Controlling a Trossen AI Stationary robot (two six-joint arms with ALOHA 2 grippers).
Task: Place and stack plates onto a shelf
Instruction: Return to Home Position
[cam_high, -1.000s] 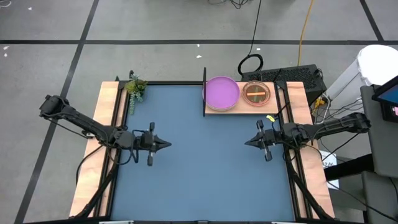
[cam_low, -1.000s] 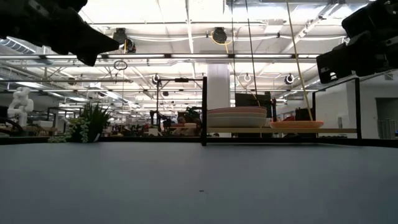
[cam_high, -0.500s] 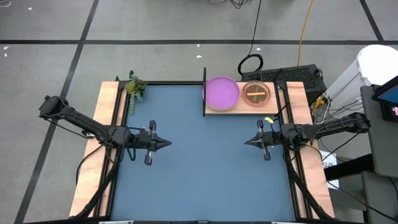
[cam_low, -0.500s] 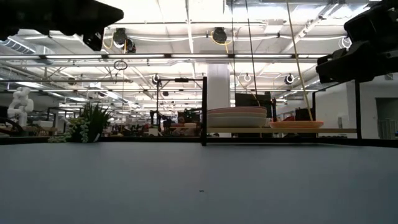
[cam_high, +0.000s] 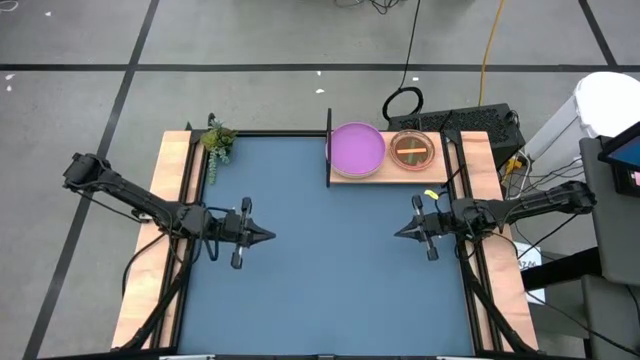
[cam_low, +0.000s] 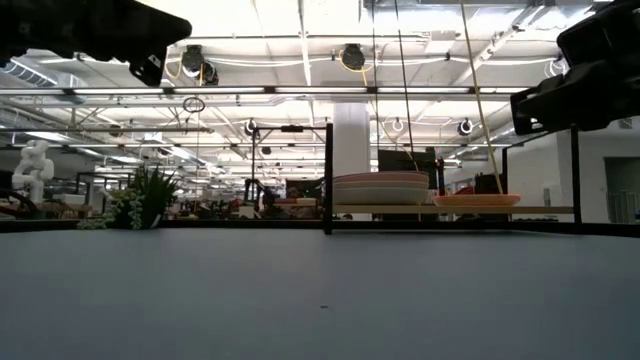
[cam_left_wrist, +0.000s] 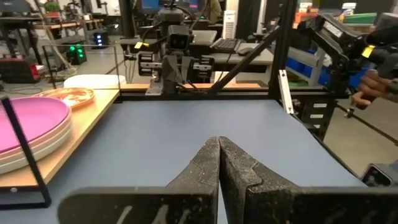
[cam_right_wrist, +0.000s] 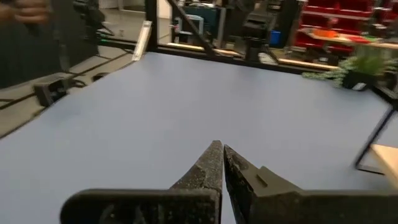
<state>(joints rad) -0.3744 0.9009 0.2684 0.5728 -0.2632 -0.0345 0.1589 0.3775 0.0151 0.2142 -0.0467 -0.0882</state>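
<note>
The shelf (cam_high: 440, 168) is a light wooden board at the table's far right, with a black upright panel (cam_high: 329, 150) at its left end. A stack of larger plates with the purple one (cam_high: 357, 148) on top rests on it beside the panel. The low view shows that stack (cam_low: 380, 188) several plates high. The small translucent dishes, orange on top (cam_high: 411, 150), rest to its right. My left gripper (cam_high: 268, 236) hovers shut over the mat's left half, far from the shelf. My right gripper (cam_high: 397, 232) hovers shut over the right half, nearer than the shelf. Both point at each other.
A dark blue mat (cam_high: 320, 290) covers the table between black rails. A small potted plant (cam_high: 217, 140) stands at the far left corner. Cables and a dark box (cam_high: 470, 120) lie beyond the shelf. A person's hand (cam_left_wrist: 373, 81) shows beyond the table's edge.
In the low view my left gripper has tipped from slanting downward to nearly level, and it has risen slightly. The right gripper has barely shifted. Both have stayed shut, and the plates have not moved.
</note>
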